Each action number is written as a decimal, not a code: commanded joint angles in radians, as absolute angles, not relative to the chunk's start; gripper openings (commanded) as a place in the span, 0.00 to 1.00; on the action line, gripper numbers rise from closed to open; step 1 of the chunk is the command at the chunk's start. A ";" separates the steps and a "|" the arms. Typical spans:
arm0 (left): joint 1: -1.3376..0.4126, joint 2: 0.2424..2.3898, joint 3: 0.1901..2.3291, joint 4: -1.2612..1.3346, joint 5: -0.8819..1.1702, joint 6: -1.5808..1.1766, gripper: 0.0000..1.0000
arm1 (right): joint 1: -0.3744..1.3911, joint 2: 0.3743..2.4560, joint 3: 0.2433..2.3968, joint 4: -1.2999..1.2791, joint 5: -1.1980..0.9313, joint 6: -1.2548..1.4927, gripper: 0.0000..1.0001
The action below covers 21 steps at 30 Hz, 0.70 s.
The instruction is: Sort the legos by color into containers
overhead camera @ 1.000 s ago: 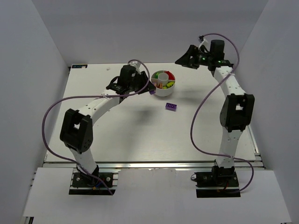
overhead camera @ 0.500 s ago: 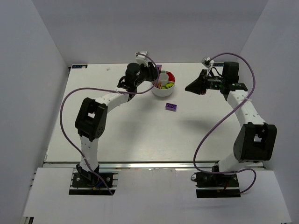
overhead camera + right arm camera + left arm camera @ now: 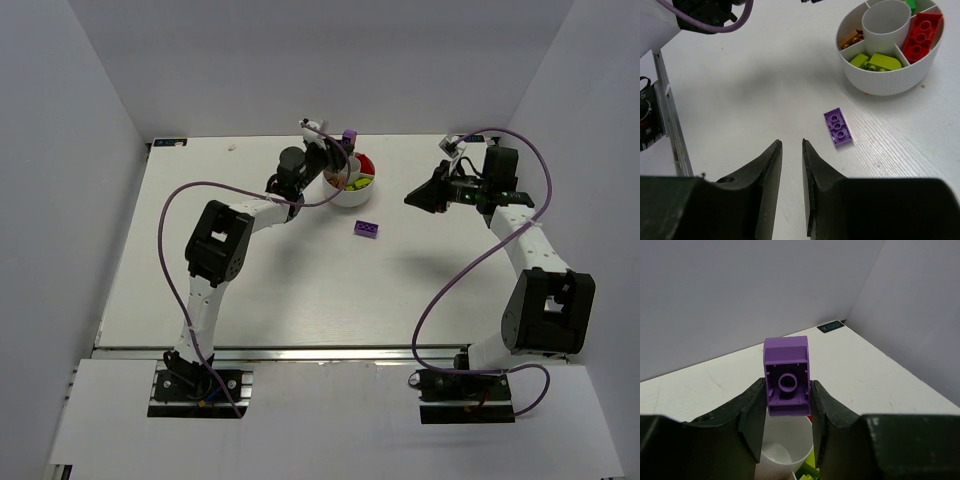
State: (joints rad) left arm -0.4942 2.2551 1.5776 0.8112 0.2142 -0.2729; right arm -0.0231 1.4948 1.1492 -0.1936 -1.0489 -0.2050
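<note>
A: What is the left hand [image 3: 787, 385] doing?

B: It is clenched on 1 purple lego [image 3: 785, 347]. The 2 fingers press its 2 sides, and the hollow underside with its round tube faces the wrist camera.

A: Where is that lego?

B: In the air above the white dish [image 3: 890, 82], which stands toward the far side of the desk [image 3: 765, 75]. From the top camera the hand is over the dish's far-left rim. Which compartment lies under it I cannot tell.

A: And the right hand [image 3: 789, 145]?

B: It grasps nothing. Its fingers stand only a narrow gap apart, with bare desk showing between them. It hangs above the desk to the right of the dish.

A: Any lego outside the dish?

B: 1, a second purple lego [image 3: 838, 127]. It lies flat, hollow underside up, on the desk just in front of the dish, between the dish and the right hand, and touches neither.

A: What is in the dish?

B: Red legos [image 3: 921, 32] fill 1 wedge and yellow-green legos [image 3: 880, 61] another. An orange lego [image 3: 852, 37] sits in a third, and a green lego [image 3: 911, 4] shows at the frame's edge. The central well [image 3: 886, 20] is a plain white cylinder.
</note>
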 commanded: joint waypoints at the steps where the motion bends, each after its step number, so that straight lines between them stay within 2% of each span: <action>1: -0.502 2.252 1.624 0.839 0.236 -0.267 0.12 | -0.038 1.459 1.144 -0.138 -1.045 -0.201 0.29; 7: -0.505 2.278 1.647 0.796 0.236 -0.267 0.13 | -0.052 1.456 1.124 -0.118 -1.043 -0.181 0.31; 21: -0.522 2.295 1.641 0.701 0.239 -0.253 0.23 | -0.058 1.462 1.126 -0.115 -1.046 -0.178 0.34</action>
State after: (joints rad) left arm -0.5129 2.3085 1.6295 0.7204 0.2245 -0.2691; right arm -0.0525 1.4891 1.1271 -0.1535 -1.0420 -0.1829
